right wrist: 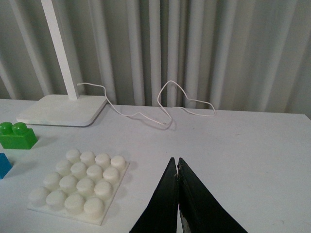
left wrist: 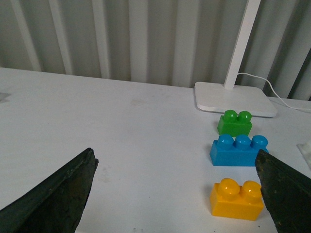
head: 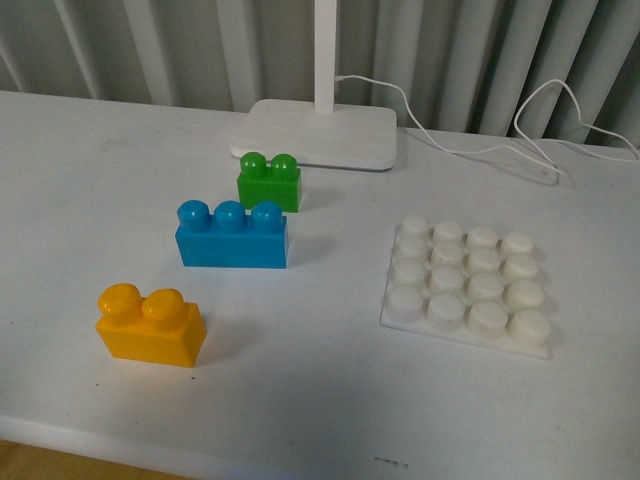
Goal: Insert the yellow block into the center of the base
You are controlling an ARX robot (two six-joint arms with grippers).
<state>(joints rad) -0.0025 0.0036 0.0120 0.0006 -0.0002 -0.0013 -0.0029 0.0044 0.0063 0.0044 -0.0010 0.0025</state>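
Yellow block [head: 150,326] upright, well left of studded white base [head: 467,285].

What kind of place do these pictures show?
Probably a test bench in a lab or office. A white table stands before a grey pleated backdrop, with a white desk lamp at the back, and a yellow block, two other toy bricks and a studded base lie on it.
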